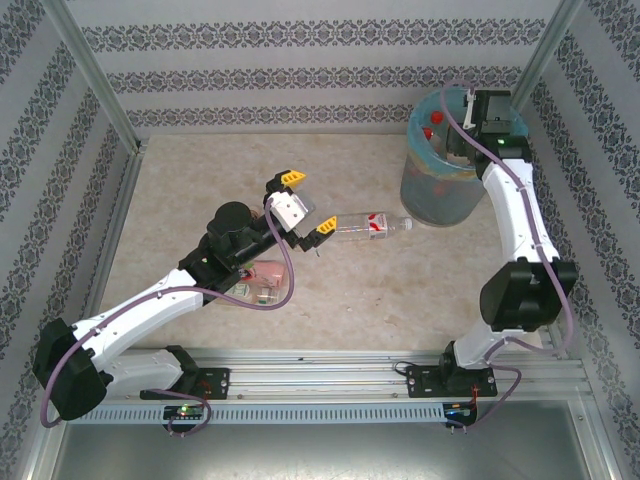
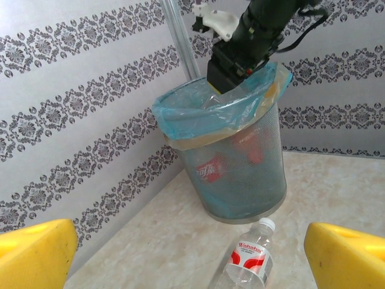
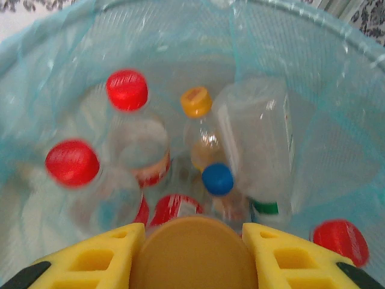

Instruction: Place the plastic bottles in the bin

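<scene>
A clear plastic bottle (image 1: pixel 370 226) with a red-and-white label and white cap lies on the table, its cap toward the bin (image 1: pixel 440 195). My left gripper (image 1: pixel 307 203) hovers open just left of it; the left wrist view has the bottle (image 2: pixel 249 259) between and beyond the yellow fingers (image 2: pixel 36 253). My right gripper (image 3: pixel 192 256) hangs over the bin's blue liner (image 3: pixel 301 66), shut on a bottle whose round tan end (image 3: pixel 192 247) faces the camera. Several bottles lie inside the bin, with red caps (image 3: pixel 127 90), an orange cap (image 3: pixel 197 101) and a blue cap (image 3: pixel 217 179).
More bottles, one pinkish (image 1: pixel 268 271), lie partly hidden under my left arm (image 1: pixel 200 285). Patterned walls and metal posts (image 1: pixel 100 90) enclose the table. The right arm (image 2: pixel 252 30) reaches into the bin from above. Bare tabletop (image 1: pixel 200 170) stretches left of the bin.
</scene>
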